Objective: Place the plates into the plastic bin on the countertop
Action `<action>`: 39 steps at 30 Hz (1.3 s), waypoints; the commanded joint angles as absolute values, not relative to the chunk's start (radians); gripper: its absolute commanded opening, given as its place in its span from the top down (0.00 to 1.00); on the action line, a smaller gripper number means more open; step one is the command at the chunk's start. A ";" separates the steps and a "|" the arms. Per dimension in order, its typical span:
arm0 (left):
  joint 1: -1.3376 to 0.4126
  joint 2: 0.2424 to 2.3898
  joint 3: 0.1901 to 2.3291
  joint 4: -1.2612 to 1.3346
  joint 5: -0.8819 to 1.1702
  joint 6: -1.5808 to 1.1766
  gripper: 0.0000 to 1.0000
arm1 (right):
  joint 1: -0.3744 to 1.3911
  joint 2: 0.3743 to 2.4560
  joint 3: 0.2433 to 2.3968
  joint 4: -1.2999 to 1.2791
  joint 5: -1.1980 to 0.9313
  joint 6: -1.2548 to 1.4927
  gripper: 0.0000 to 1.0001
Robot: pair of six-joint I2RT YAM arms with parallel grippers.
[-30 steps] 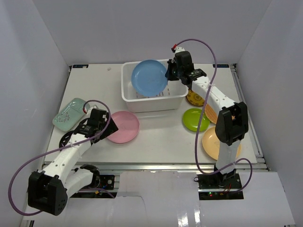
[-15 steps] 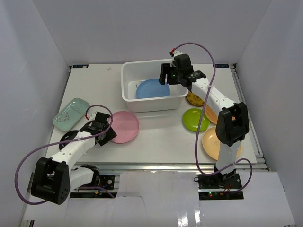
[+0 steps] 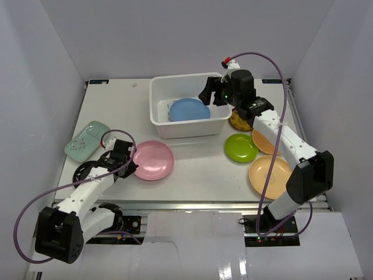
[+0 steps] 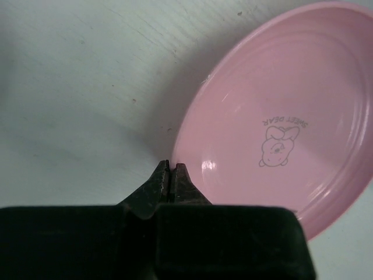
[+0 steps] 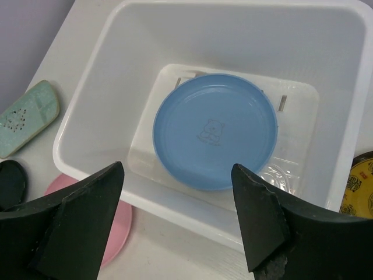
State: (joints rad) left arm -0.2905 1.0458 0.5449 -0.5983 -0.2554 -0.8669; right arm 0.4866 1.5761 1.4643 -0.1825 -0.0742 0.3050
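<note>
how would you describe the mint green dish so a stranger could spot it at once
Start at the white tub at the back of the table and look left and nearer, toward the table's left edge. The mint green dish lies there, left of the pink plate. It alone is oblong rather than round.

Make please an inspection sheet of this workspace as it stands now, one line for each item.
Surface: white countertop, no spill seen.
Job's things: blue plate lies flat in the white bin. The pink plate, mint oblong plate, black plate, lime green plate, orange plate, tan plate and yellow-patterned dark plate lie outside it.
Clutter: nothing seen.
Grippers: left gripper, jaws shut at the pink plate's rim, grip unclear; right gripper, jaws open above the bin, empty.
Cables: left cable and right cable, purple, hang in loops; no snag seen.
Surroundings: plain walls on three sides; metal rail in front.
</note>
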 commanded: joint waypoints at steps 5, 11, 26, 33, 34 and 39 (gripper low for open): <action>-0.288 0.742 0.736 -0.707 -0.319 -0.688 1.00 | 0.488 1.442 1.384 -0.132 -0.078 0.295 0.10; -0.287 0.686 0.888 -0.750 -0.096 -0.516 1.00 | 0.477 1.299 1.264 -0.127 -0.031 0.299 0.03; -0.290 1.154 1.253 -0.301 0.278 -0.572 1.00 | 0.463 0.933 0.867 -0.098 0.182 0.397 0.34; -0.308 1.599 1.507 -0.307 0.195 -0.526 1.00 | 0.453 0.809 0.744 -0.135 0.224 0.426 0.74; -0.313 1.639 1.534 -0.317 0.202 -0.514 1.00 | 0.451 0.799 0.741 -0.144 0.221 0.422 0.74; -0.340 1.831 1.687 -0.390 0.164 -0.474 1.00 | 0.449 0.764 0.729 -0.178 0.224 0.414 0.69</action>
State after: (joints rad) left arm -0.3191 1.8225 1.5864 -0.3576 0.1791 -0.5072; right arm 0.4534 0.7914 0.7357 -0.1825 0.1944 0.4156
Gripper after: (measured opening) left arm 0.015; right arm 0.301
